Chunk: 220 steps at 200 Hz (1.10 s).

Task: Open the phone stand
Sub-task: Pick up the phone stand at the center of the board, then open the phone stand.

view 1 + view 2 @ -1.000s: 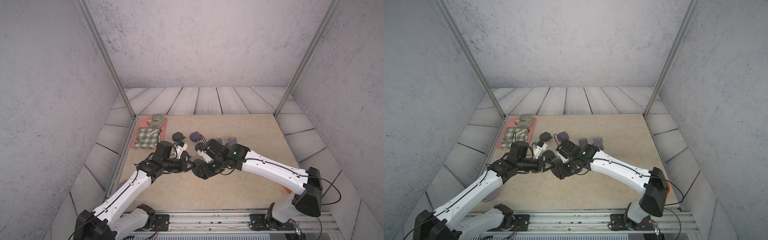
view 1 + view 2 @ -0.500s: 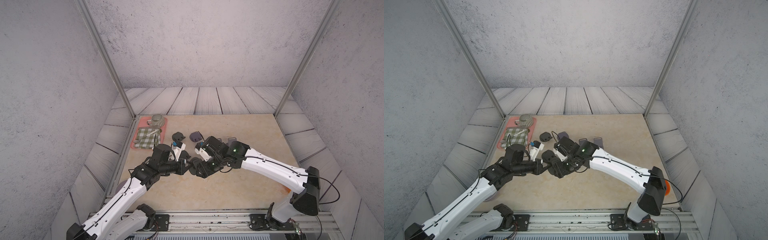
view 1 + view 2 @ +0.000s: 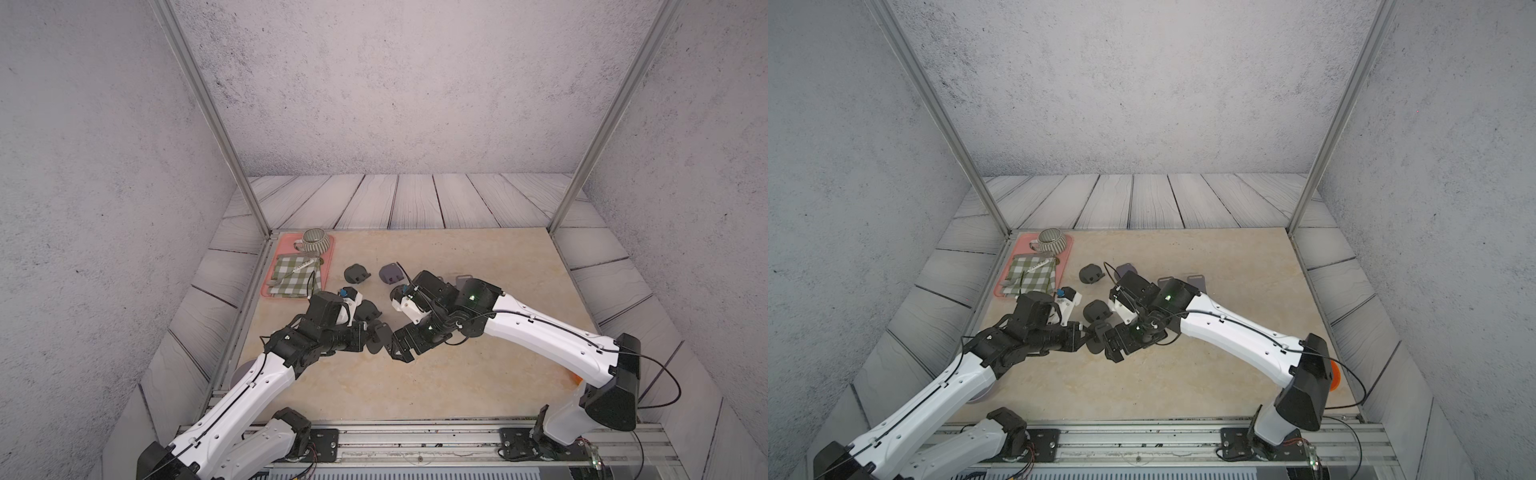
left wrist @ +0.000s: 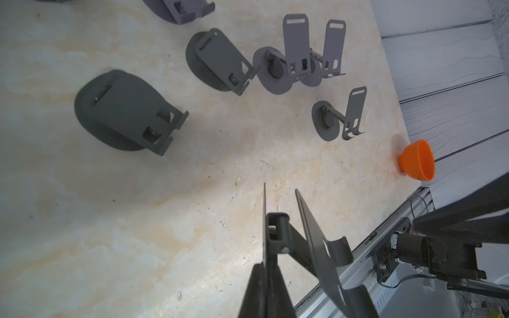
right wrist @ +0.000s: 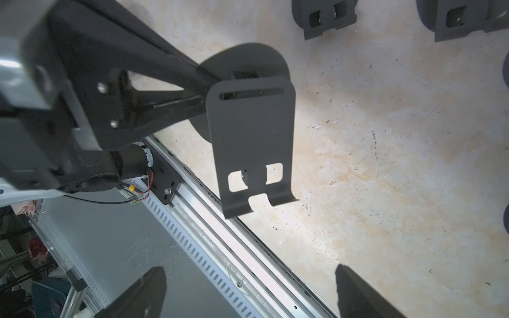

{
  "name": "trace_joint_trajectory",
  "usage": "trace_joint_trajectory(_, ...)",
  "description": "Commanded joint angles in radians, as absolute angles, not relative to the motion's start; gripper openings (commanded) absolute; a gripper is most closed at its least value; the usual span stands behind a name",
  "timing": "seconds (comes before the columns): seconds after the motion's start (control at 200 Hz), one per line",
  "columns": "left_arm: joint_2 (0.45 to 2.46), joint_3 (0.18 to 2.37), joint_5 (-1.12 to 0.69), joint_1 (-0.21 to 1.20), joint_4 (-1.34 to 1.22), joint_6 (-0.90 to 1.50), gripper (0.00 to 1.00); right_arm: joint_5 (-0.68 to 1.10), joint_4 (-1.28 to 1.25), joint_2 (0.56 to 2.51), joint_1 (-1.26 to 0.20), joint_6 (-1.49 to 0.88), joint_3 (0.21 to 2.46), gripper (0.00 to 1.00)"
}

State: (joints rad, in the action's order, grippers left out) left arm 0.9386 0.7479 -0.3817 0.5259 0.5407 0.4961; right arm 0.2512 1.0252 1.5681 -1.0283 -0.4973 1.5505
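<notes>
Apparently the left tool [image 4: 268, 268] grips the phone stand [image 5: 250, 143], its base half-hidden.

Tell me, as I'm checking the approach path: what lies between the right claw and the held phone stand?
Nothing. In the right wrist view, the open right claw faces the phone stand across a bare gap above the tabletop.

The left arm [image 3: 249, 386] comes up from the table's near edge and stretches toward the middle with its wrist slanting down. Its left tool [image 3: 368, 337] is pinched tight on the base plate of the phone stand [image 5: 250, 143]. The right arm [image 3: 540, 336] bends in from the near right corner, forearm sloping down. Its right tool [image 3: 399, 349] faces the left one, jaws spread wide, both fingers [image 5: 148, 289] apart from the stand.
</notes>
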Motion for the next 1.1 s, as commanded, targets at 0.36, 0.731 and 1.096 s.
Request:
trace_joint_trajectory(0.36, 0.865, 0.687, -0.542, 0.526, 0.48, 0.564, 0.0, 0.264, 0.957, 1.624, -1.024, -0.509, 1.596, 0.99)
trace_joint_trajectory(0.731, 0.844, 0.703, -0.543, 0.526, 0.5, 0.584, 0.0, 0.243, 0.924, 1.704, -1.023, -0.522, 1.64, 0.99)
trace_joint_trajectory(1.096, 0.825, 0.716, -0.536, 0.526, 0.508, 0.587, 0.0, 0.338, 0.86, 1.747, -1.02, -0.541, 1.654, 0.93)
